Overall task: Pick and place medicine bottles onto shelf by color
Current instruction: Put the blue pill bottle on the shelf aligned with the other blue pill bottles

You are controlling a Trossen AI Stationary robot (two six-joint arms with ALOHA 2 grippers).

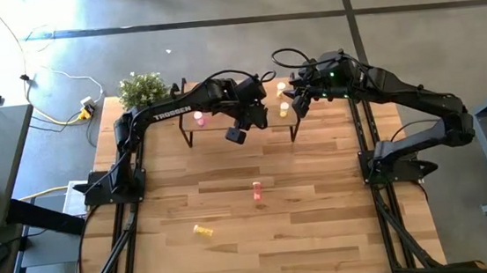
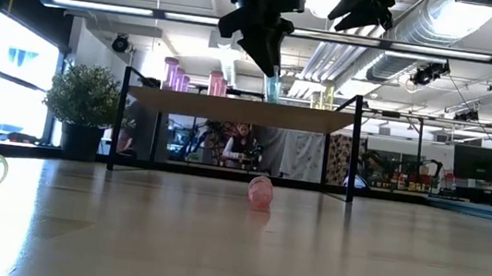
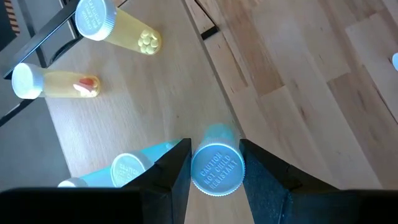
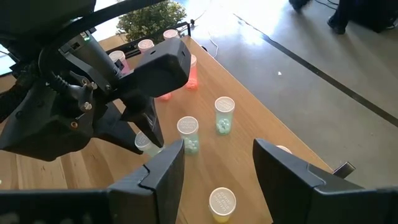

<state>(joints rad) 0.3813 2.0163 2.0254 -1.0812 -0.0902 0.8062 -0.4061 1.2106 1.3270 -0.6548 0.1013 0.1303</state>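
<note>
Shelf [image 1: 224,120]: light-wood board on black legs at the far side of the table, partly stocked. Left gripper [image 3: 214,171]: over the shelf's middle, fingers closed on a pale green bottle [image 3: 216,168], cap toward the wrist camera; in the low view the bottle's base sits at or just above the board, which of the two cannot be told. Beside it, a second green bottle [image 3: 134,167] stands on the shelf, with a third in line in the right wrist view; yellow bottles [image 3: 121,31] stand farther toward the right end, pink ones [image 2: 179,75] toward the left end. Right gripper [image 4: 214,168]: hovering above the shelf's right end, jaws open, empty. On the table, not yet shelved: a pink bottle [image 1: 257,191] near the centre and a yellow bottle [image 1: 202,231] lying nearer the front. Step in hand, by judgement: setting the green bottle down with its own colour. Next move calls for seating it upright clear of its neighbour, opening the fingers, and lifting straight up so nothing is tipped.
</note>
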